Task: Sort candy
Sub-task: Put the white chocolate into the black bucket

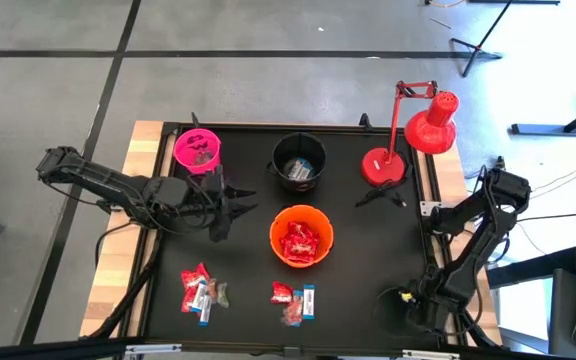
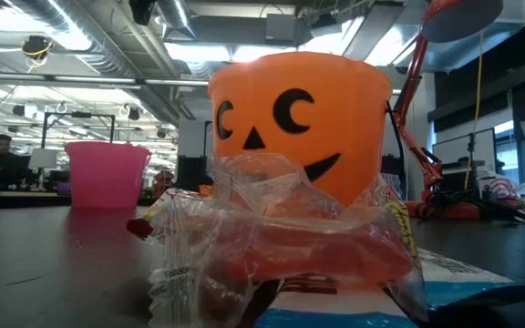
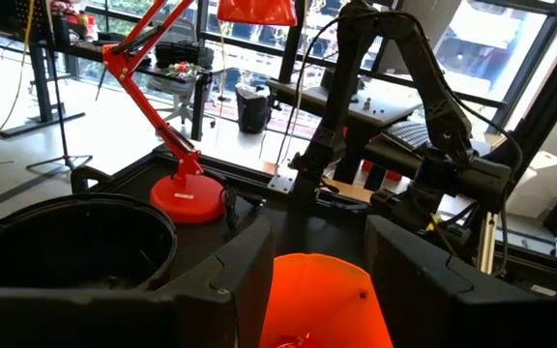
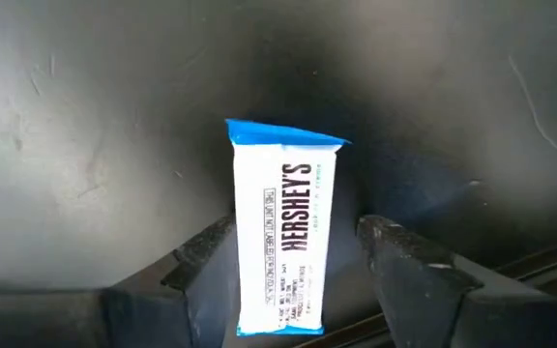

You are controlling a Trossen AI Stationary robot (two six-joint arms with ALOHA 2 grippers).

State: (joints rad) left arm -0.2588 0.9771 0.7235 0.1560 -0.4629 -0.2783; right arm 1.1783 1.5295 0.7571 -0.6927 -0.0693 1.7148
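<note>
Candy lies near the table's front edge in two small heaps point(image 1: 200, 290) point(image 1: 295, 300); red packets fill the orange bucket point(image 1: 301, 236). One blue-and-white bar point(image 4: 283, 232) lies flat on the black table at the front right. My right gripper point(image 4: 298, 232) points down over it, open, one finger on either long side of the bar, not plainly touching it. My left gripper point(image 1: 230, 205) hangs level and open left of the orange bucket point(image 3: 322, 290), with nothing between its fingers. In the low view, crumpled wrappers point(image 2: 272, 246) lie in front of the orange bucket point(image 2: 299, 118).
A pink bucket point(image 1: 198, 150) and a black bucket point(image 1: 299, 160) with a few sweets stand at the back. The red desk lamp point(image 1: 408, 140) stands at the back right. Bare black table lies between the orange bucket and my right arm point(image 1: 468, 250).
</note>
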